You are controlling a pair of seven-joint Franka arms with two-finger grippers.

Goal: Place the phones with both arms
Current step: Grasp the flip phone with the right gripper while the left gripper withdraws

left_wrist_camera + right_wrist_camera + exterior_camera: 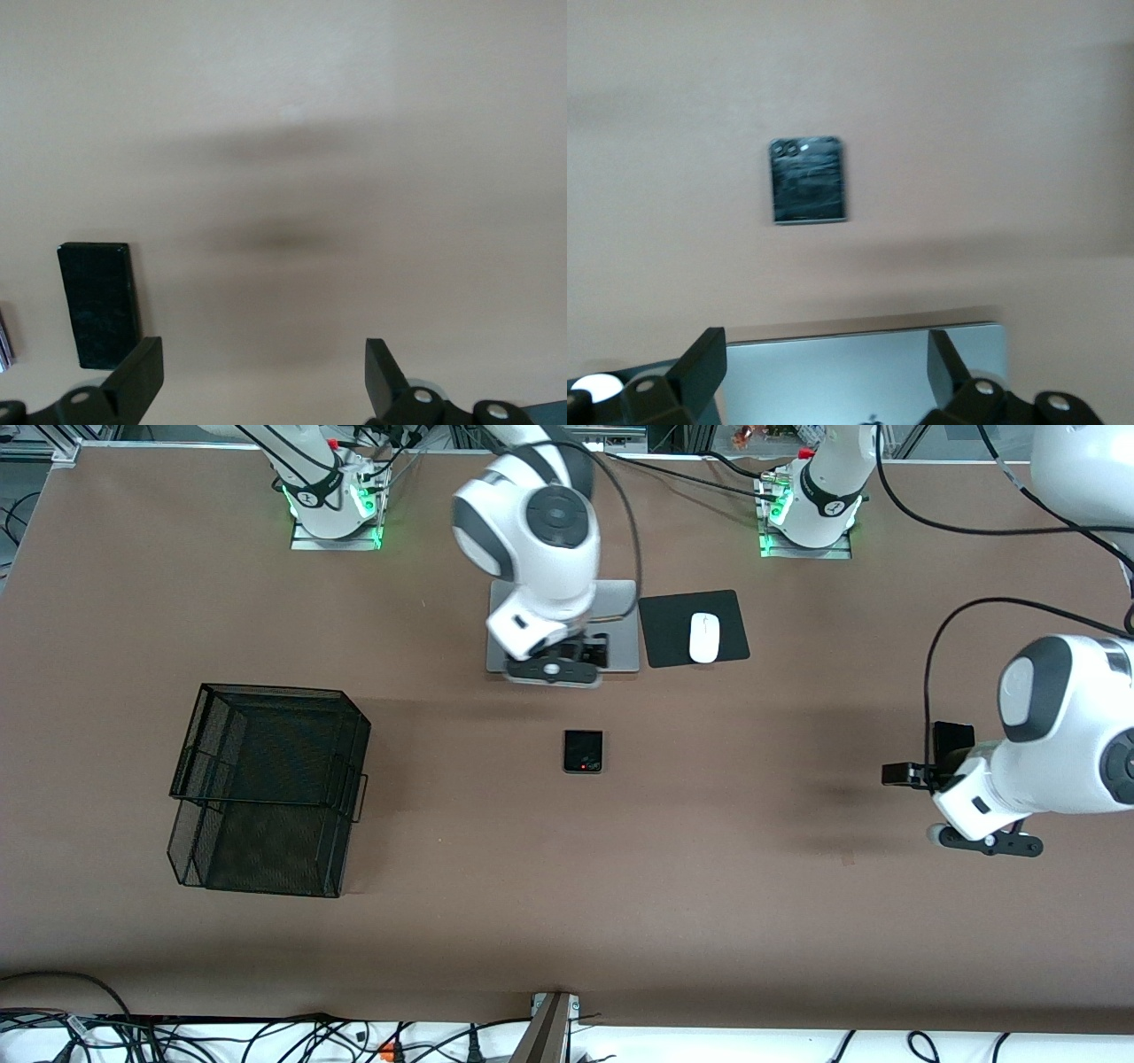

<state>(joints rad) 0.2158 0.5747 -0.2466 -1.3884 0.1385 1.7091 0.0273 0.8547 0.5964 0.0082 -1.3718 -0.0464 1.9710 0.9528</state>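
Observation:
A squarish black folded phone (pixel 583 751) (pixel 807 179) with camera dots lies flat mid-table, nearer to the front camera than the laptop. My right gripper (pixel 586 652) (pixel 824 359) hangs open over the laptop's near edge, with nothing between its fingers. A long black slab phone (pixel 953 737) (pixel 97 304) lies toward the left arm's end of the table, partly hidden by the left hand in the front view. My left gripper (pixel 921 776) (pixel 264 367) is open over bare table just beside this phone, and one of its fingers (pixel 142 372) is close to the phone's end.
A silver laptop (pixel 622 631) (pixel 859 372) lies shut under the right hand. Beside it a white mouse (pixel 704 638) rests on a black pad (pixel 666 636). A black wire basket (pixel 266 788) stands toward the right arm's end. A thin pale edge (pixel 3 336) shows beside the slab phone.

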